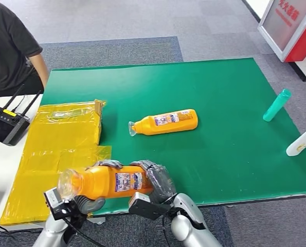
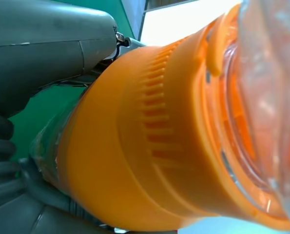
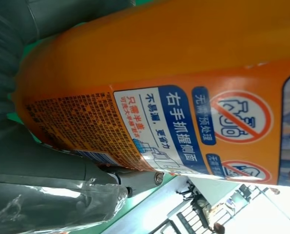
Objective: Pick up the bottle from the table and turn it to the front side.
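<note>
An orange bottle point(image 1: 112, 182) with a clear cap and a blue-and-white label lies sideways in both my hands, just above the green table's point(image 1: 229, 154) front edge. My left hand point(image 1: 88, 202) grips its neck end, and my right hand point(image 1: 159, 181) wraps its base end. Up close, the left wrist view has the ribbed orange neck of the bottle point(image 2: 136, 146) under my left hand point(image 2: 32, 48). The bottle's printed label point(image 3: 165, 122) lies beside my right hand point(image 3: 36, 190) in the right wrist view. A second, similar orange bottle point(image 1: 164, 122) lies on its side mid-table.
A yellow plastic bag point(image 1: 61, 144) covers the table's left part. A teal bottle point(image 1: 277, 104) and a white bottle point(image 1: 302, 140) stand at the right edge. A black remote controller point(image 1: 7, 123) sits on the white surface at left, near a person point(image 1: 11, 46) in black.
</note>
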Tool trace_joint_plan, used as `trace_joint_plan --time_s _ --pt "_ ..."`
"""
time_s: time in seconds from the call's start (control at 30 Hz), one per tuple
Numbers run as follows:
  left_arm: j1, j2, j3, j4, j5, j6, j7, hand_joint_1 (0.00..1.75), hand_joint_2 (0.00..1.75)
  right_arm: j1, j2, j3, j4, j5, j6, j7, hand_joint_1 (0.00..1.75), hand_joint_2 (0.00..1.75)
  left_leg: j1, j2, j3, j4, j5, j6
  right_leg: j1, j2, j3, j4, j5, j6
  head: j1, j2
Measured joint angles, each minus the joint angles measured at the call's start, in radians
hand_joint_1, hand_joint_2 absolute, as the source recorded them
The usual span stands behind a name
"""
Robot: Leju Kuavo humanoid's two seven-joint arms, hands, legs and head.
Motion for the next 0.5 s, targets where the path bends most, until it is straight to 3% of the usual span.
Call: trace_joint_plan --time_s 0.07,0.1,0.2,0.23,0.33,0.5 --pt "0.002 0.001 -0.004 -0.011 -0.004 0.025 0.000 1.75 1.75 0.002 0.000 0.000 -0.001 0.000 -0.002 0.000 1.75 1.75 0.000 0.000 0.000 0.000 0.000 0.000 0.000 0.000 0.000 0.000 0.000 0.000 0.000 0.000" --pt "0.004 0.002 -0.005 -0.017 -0.006 0.036 0.000 1.75 1.75 0.004 0.000 0.000 -0.002 0.000 -0.002 0.000 1.63 1.75 0.000 0.000 0.000 0.000 0.000 0.000 0.000 0.000 0.000 0.000 0.000 0.000 0.000 0.000" --pt "0.012 0.003 -0.006 -0.036 0.006 0.048 0.000 1.75 1.75 0.009 0.000 0.001 -0.012 0.000 -0.003 0.001 0.34 1.75 0.000 0.000 0.000 0.000 0.000 0.000 0.000 0.000 0.000 0.000 0.000 0.000 0.000 0.000" --pt "0.015 0.002 -0.006 -0.042 0.010 0.046 0.000 1.75 1.75 0.010 0.000 0.002 -0.016 0.000 -0.004 0.002 0.02 1.75 0.000 0.000 0.000 0.000 0.000 0.000 0.000 0.000 0.000 0.000 0.000 0.000 0.000 0.000" --pt "0.027 0.000 -0.003 -0.062 -0.034 0.089 0.000 1.75 1.75 0.016 0.000 -0.002 -0.028 0.004 -0.018 0.009 0.00 1.75 0.000 0.000 0.000 0.000 0.000 0.000 0.000 0.000 0.000 0.000 0.000 0.000 0.000 0.000" --pt "0.058 -0.008 0.029 -0.125 -0.272 0.361 0.040 1.75 1.75 0.047 -0.004 -0.040 -0.072 -0.004 -0.051 0.033 0.00 1.75 0.000 0.000 0.000 0.000 0.000 0.000 0.000 0.000 -0.001 0.000 0.000 0.000 0.000 0.000"
